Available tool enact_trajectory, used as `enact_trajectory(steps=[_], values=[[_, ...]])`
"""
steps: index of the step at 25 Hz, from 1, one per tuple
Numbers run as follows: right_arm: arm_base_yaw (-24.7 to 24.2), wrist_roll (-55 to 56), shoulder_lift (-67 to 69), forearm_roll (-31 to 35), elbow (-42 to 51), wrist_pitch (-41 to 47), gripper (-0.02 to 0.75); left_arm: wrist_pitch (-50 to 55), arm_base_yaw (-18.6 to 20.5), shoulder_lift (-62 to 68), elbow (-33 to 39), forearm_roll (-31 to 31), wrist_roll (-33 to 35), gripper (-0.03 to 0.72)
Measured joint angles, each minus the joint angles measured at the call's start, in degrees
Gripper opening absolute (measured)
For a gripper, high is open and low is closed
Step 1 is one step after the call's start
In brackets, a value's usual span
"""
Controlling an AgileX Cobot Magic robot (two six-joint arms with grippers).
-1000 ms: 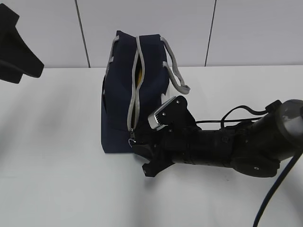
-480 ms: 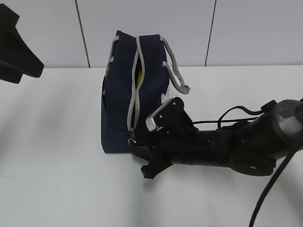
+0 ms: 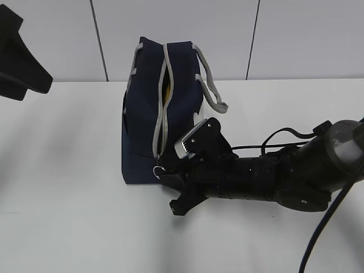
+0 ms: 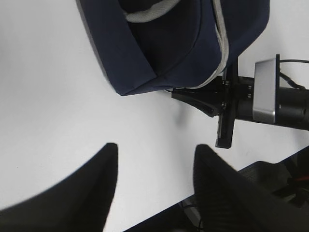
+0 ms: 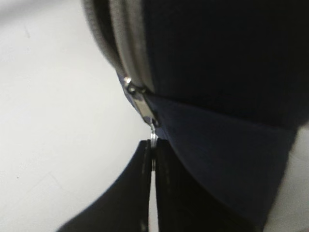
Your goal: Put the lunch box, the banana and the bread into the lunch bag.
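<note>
Right wrist view shows the right gripper [image 5: 152,159] pinched onto the metal ring pull [image 5: 153,137]; the lunch bag [image 3: 162,108] (navy, grey zipper partly open) stands on the tabletop [image 3: 68,216]; the left gripper [image 4: 154,164] hovers, jaws apart.

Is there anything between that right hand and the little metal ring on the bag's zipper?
Nothing visible. The right hand is already shut on the ring pull at the low end of the zipper on the lunch bag, no gap left.
</note>
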Motion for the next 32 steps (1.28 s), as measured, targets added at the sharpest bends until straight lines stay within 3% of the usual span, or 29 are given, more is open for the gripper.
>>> enact_trajectory(steps=[32], values=[[0.00,2.29,-9.51,-7.09,2.67,0.26,-0.016,0.00,0.00,0.00,0.00,-0.72,0.00,0.361]])
